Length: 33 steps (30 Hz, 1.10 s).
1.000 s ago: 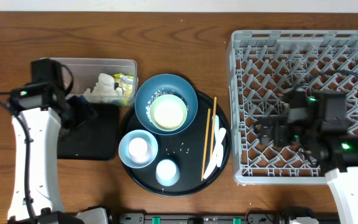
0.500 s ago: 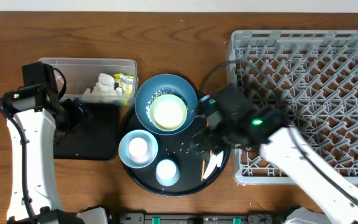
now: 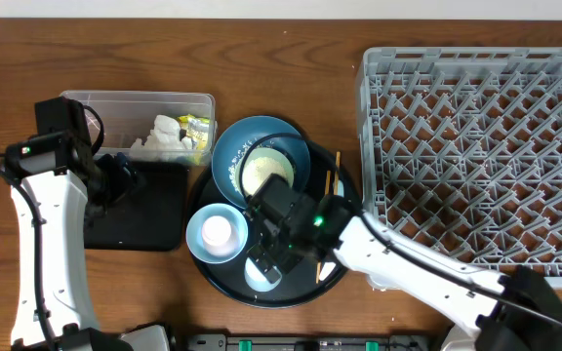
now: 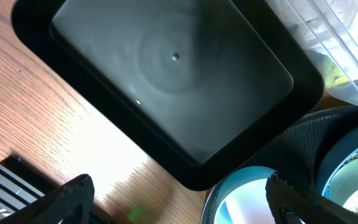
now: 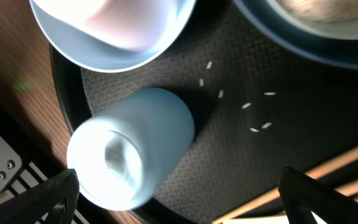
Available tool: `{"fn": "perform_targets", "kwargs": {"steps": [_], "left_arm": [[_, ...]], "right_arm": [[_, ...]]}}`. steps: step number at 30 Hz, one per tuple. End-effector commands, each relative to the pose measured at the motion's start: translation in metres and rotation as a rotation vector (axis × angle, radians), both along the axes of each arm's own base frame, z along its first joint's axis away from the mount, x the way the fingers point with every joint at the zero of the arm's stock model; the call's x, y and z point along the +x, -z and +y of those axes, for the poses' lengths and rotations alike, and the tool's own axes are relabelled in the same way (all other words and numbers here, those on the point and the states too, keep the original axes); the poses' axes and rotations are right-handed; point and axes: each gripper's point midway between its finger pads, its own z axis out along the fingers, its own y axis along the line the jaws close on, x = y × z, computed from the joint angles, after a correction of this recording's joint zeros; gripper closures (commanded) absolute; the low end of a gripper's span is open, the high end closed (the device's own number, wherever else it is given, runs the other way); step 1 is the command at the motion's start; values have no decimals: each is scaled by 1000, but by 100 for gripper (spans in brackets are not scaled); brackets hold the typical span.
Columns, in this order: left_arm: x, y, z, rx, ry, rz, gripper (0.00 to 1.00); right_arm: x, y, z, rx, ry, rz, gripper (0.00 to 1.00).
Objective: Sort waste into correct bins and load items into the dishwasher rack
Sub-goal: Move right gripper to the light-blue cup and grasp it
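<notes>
My right gripper [image 3: 274, 244] [image 5: 179, 208] is open over the round black tray, its fingers either side of a small pale cup [image 3: 260, 273] [image 5: 129, 155] that stands there. Beside the cup is the small light-blue bowl [image 3: 203, 226] [image 5: 110, 37] with another pale cup in it. The big dark-blue bowl [image 3: 227, 156] [image 5: 328, 31] holds a pale dish and rice. Loose rice grains [image 5: 247, 106] lie on the tray. Chopsticks [image 3: 327, 183] [image 5: 334, 165] lie at the right; the spoon is mostly hidden by my arm. My left gripper [image 3: 117, 180] [image 4: 179, 208] is open above the shallow black tray [image 3: 154, 229] [image 4: 166, 74].
The clear tub [image 3: 105, 105] [image 4: 347, 31] holds white napkins [image 3: 164, 136] and the yellow-green wrapper [image 3: 197, 130]. The grey rack [image 3: 476, 156] fills the right side, holding no items. The round black tray [image 3: 340, 210] sits between the bins and the rack.
My right arm has swung from over the rack leftward to the round tray and now hangs over the pale cup. My left arm shifted slightly, then held still.
</notes>
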Motion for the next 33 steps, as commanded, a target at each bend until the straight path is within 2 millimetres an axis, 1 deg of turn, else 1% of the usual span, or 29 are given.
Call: {"fn": "perform_targets", "kwargs": {"steps": [1,8,13,19,24,28,33], "left_arm": [[-3,4,1,0,-9,17,10],[-3,4,1,0,-9,16,10],[-3,4,1,1,-9,13,10],[-3,4,1,1,-9,13,10],[-3,4,1,1,-9,13,10],[-3,4,1,1,-9,13,10],[-2,4,1,1,-9,12,10]], "right_arm": [[-2,1,9,-9,9,-18,1],[-16,4,26,12,-43,-29,1],[-24,9,29,-3,-64,-24,1],[-22,21,28,-39,-43,-33,3],[-21,30,30,-49,-42,-28,16],[-22,34,30,-61,-43,-21,23],[-23,35,29,-64,-48,-19,31]]}}
